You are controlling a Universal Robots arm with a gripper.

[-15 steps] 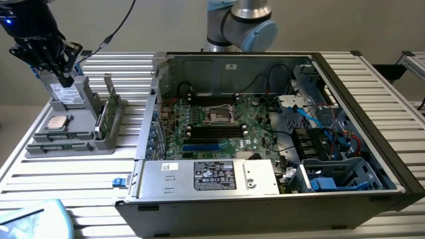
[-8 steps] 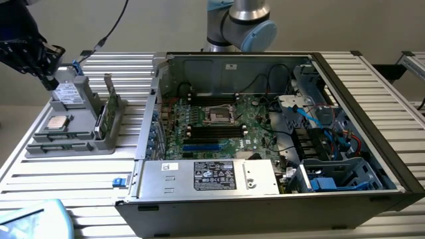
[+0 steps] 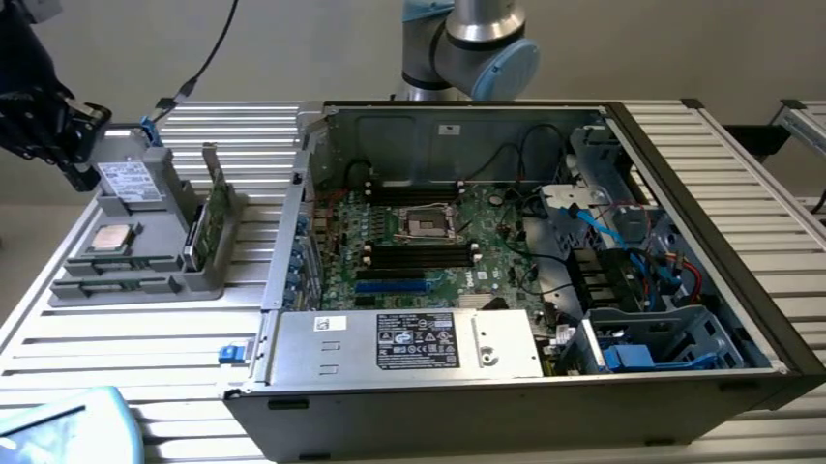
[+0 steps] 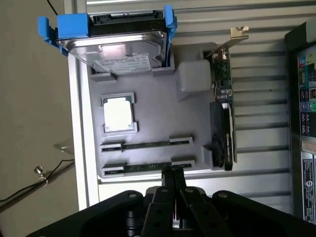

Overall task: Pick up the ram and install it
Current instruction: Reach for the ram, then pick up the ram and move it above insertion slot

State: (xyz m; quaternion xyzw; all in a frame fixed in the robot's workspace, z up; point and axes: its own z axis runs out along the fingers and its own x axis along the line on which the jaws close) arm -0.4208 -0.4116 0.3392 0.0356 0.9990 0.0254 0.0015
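Look for the ram point(image 4: 148, 167) on edge in the slot of the grey tray point(image 4: 163, 118) nearest the pincer point(image 4: 173, 172), clipped at both ends, with a second stick point(image 4: 145, 144) parallel just beyond it and the square processor chip point(image 4: 118, 114) farther along the same tray. From the wrist, just past the fingertips and a little to one side of them; apart, not touched, height above it hard to judge. Long axis across the tray, from the outer edge of the table point(image 4: 261, 98) toward the open computer case point(image 3: 427, 135). In the exterior view, same ram point(image 3: 116, 285) at the tray's near end, off to that view's left of the case. Judging by the two fingers side by side, closing line roughly along the stick's length rather than across its thin faces. Pincer fully shut, tips pressed together, gripping nothing. Not yet lifted out, not yet seated in any of the black memory slots point(image 3: 420, 253) on the motherboard.
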